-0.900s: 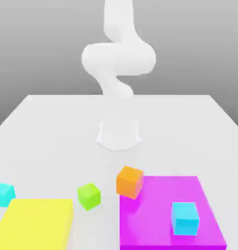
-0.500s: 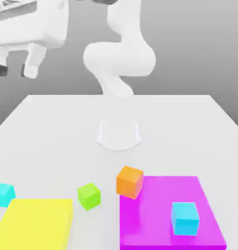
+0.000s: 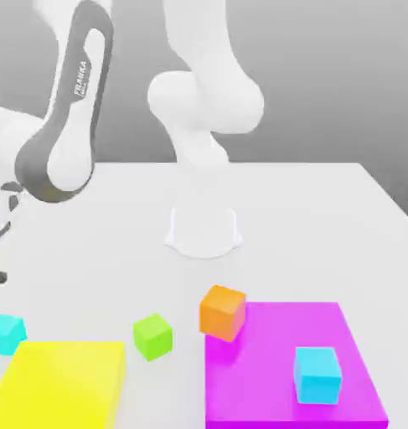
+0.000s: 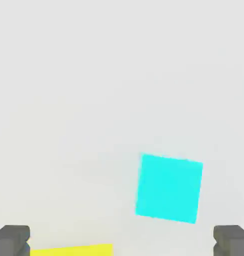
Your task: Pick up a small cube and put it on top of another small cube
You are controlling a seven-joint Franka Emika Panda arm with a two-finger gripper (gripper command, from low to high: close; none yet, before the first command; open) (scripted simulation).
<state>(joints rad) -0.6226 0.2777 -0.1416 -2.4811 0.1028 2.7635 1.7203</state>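
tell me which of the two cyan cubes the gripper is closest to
The cyan cube on the table beside the yellow block, at the exterior view's left; the other cyan cube sits on the magenta block.

- My glossy white arm (image 3: pixel 205 100) is brightly lit, its pale surfaces nearly washed out.
- The smooth white tabletop (image 3: pixel 282 235) glares so strongly that my base melts into it.
- Behind me, the grey backdrop darkens downward.
- I see no crisp cast shadows.
- In my hand view, the matte cyan cube (image 4: pixel 169 188) looks flat, evenly lit, slightly soft-edged.
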